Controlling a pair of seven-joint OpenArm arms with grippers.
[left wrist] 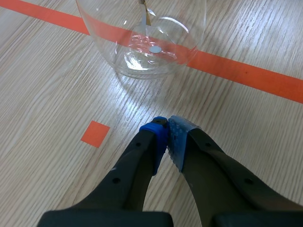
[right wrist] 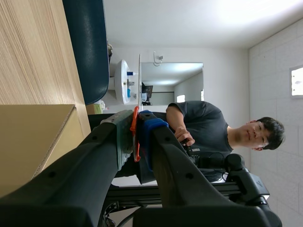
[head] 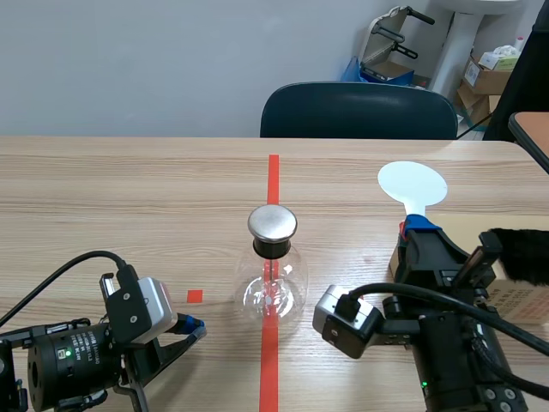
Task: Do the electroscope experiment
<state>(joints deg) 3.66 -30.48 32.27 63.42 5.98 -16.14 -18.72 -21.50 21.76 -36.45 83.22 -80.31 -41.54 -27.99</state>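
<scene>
The right pincer (right wrist: 136, 135) clamps a white paddle (head: 413, 184) — left pincer (left wrist: 166, 137) closed near flask (head: 271, 287).

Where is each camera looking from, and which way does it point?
Scene view: sits between the arms, looks across the table at the glass flask and chair; the left arm and right arm show low down.
Left wrist view: rides the left arm, looks down at the flask's base; its own shut jaws show.
Right wrist view: rides the right arm, tipped sideways, looks past the chair toward a person; its jaws clamp the white paddle.
Shared: scene and left wrist views both see the flask on the orange line.
</scene>
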